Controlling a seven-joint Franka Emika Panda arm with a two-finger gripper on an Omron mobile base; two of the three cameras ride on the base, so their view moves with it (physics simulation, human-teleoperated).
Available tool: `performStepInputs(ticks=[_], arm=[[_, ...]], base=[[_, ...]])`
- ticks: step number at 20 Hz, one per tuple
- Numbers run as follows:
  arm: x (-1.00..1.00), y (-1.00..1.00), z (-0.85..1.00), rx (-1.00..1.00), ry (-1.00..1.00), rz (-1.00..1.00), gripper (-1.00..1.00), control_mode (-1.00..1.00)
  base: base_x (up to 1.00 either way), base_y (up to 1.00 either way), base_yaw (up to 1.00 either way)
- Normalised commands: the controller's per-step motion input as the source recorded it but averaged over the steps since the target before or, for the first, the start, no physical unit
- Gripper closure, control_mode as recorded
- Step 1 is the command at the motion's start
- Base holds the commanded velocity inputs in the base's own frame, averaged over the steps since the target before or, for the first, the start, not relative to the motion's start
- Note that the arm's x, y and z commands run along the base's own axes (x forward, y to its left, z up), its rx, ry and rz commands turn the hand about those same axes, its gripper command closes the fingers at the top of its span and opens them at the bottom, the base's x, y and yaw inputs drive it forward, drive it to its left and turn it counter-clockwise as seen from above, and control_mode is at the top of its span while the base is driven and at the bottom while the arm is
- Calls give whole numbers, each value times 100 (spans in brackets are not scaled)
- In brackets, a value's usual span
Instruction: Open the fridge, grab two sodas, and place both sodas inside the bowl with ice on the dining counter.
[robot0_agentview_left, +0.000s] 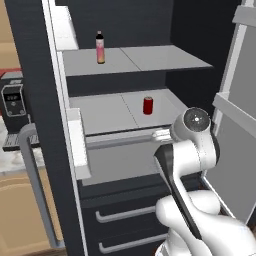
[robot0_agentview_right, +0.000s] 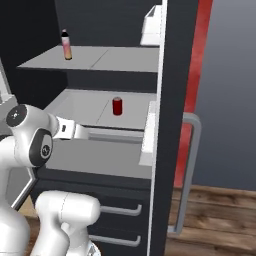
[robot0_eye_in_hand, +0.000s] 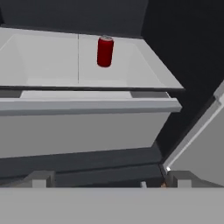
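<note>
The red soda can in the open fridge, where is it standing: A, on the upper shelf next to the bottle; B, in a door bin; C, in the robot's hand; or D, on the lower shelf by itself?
D: the red soda can stands upright, alone on the lower shelf, while the bottle stands on the shelf above.

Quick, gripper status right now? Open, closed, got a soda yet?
Gripper: open and empty, fingers spread wide, pointed into the open fridge below the red soda can.
</note>
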Motion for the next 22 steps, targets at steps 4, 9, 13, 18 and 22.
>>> performStepInputs(ticks=[4,9,13,18,22], arm=[[0,0,0,0,0,0,-100,100],[12,0,-8,0,2,0,-100,-100],[80,-10,-40,1,6,0,-100,-100],[52,-30,-24,7,-6,4,-100,-100],[31,-18,-19,4,-17,9,-100,-100]], base=[[48,4,0],[37,0,0],[0,0,0],[0,0,0],[0,0,0]])
